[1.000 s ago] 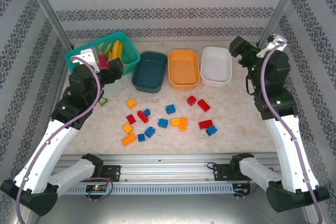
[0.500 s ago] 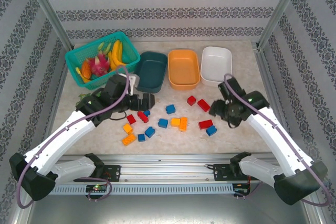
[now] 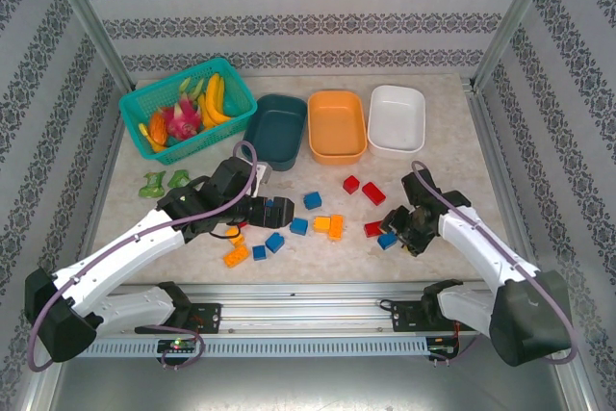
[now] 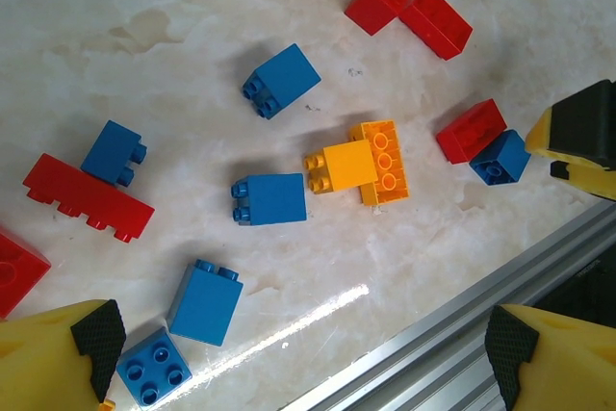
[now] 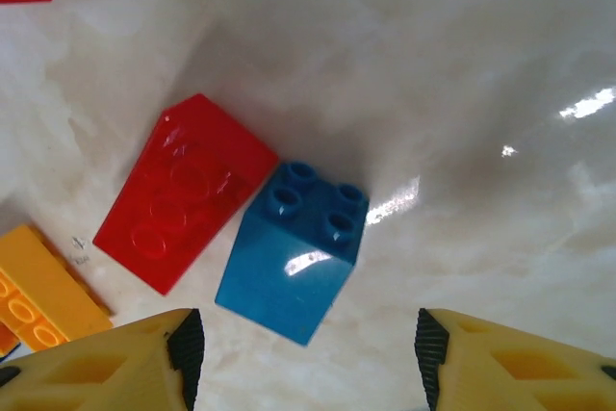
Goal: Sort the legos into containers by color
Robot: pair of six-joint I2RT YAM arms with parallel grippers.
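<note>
We've got a blue brick sitting just ahead of our right gripper's spread fingers, with a red brick touching one edge and bare table past the other. Our left gripper gapes too, holding nothing, metal rail well away from its fingertips.

Blue lego touching red lego

Pale marbled bench, glossy under bright light. White walls with grey patterned stripes close it in behind and on both sides; metal posts rise at its back corners, an aluminium rail edges its front
</note>
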